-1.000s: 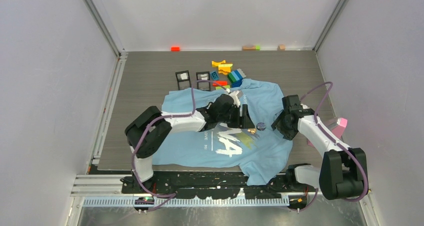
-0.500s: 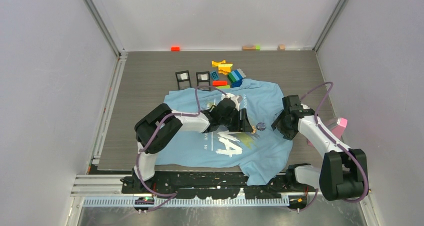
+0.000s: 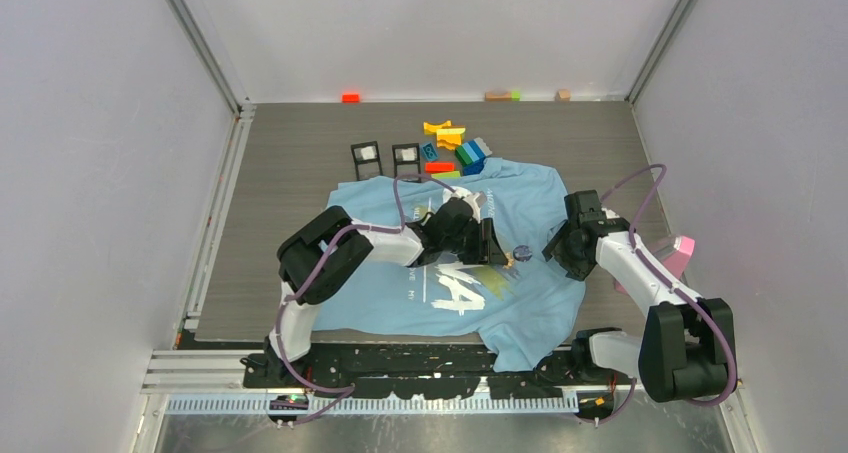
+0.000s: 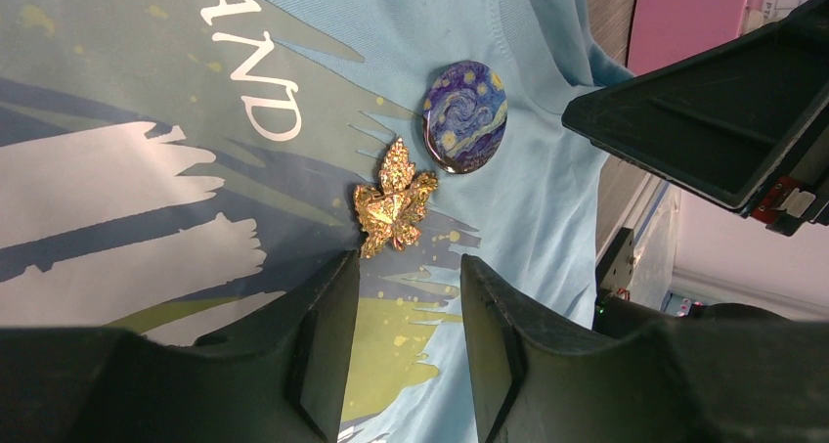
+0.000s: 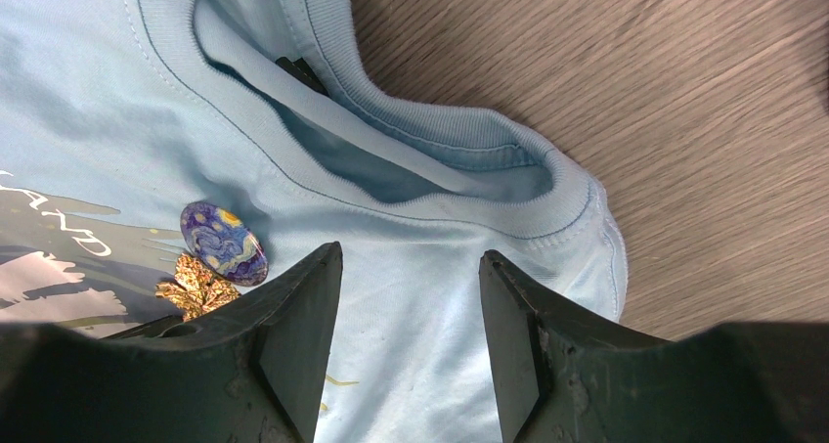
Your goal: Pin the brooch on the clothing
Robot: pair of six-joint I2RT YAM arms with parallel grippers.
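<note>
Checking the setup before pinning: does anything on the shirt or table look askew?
Yes. The T-shirt lies crooked and rumpled on the table, one corner hanging over the near edge. The gold leaf brooch sits tilted, close beside a round painted badge near the collar.

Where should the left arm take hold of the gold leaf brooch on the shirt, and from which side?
I would take the gold leaf brooch by its side lobes, coming from above at its stem end, where the left fingers stand apart. It lies flat on the shirt, so only its edges can be pinched, and the round badge crowds its tip.
</note>
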